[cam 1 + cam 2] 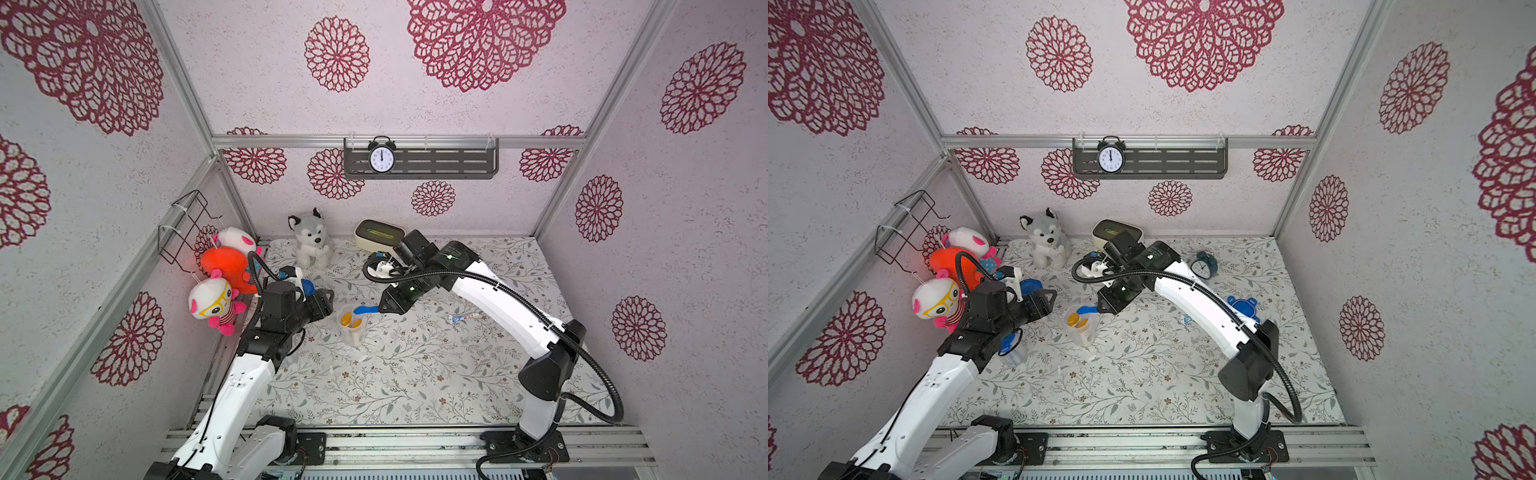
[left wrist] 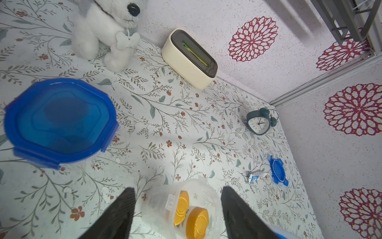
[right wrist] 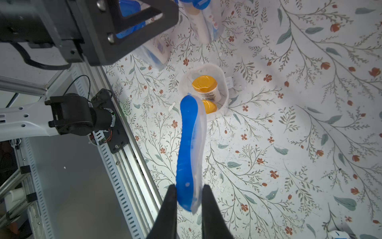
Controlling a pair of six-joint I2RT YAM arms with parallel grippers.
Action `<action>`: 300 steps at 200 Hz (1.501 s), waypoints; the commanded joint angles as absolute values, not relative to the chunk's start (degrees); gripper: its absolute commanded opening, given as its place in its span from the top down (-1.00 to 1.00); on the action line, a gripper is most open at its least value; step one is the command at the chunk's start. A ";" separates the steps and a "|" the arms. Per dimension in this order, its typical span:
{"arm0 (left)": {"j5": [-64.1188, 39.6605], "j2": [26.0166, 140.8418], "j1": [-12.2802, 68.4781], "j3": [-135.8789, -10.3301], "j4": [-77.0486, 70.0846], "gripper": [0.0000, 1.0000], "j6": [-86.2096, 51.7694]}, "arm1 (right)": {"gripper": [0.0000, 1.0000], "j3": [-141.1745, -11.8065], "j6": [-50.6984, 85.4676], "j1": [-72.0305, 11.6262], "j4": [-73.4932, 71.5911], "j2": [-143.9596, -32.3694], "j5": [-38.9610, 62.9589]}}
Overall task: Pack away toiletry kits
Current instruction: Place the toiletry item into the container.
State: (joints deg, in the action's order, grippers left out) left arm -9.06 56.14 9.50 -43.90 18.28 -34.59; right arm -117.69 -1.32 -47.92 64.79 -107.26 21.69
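Two bottles (image 3: pixel 205 85) sit in the cup (image 3: pixel 206 66). The right gripper (image 3: pixel 189 189) pinches a toothbrush (image 3: pixel 187 144) over it. The left gripper (image 2: pixel 177 188) is spread wide by the cup.

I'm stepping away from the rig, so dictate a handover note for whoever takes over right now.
Left claw: open, above and to the left of the cup.
Right claw: shut on the toothbrush, tip at the cup's rim.
Done: two bottles in the cup.
Left: drop the toothbrush in, add the toothpaste lying on the table, fit the lid beside it.
Two packed cups with lids on stand near the left arm.
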 commanded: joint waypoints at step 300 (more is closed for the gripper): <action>-16.57 59.04 9.75 -42.84 15.13 -0.43 -35.32 | 0.04 -93.00 24.06 -36.99 36.24 -95.16 2.41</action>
State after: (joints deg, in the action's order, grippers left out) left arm -14.15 56.84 9.50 -43.11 17.12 -34.59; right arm -107.81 15.29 -45.01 52.71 -107.37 9.63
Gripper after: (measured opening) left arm 0.713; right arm 0.478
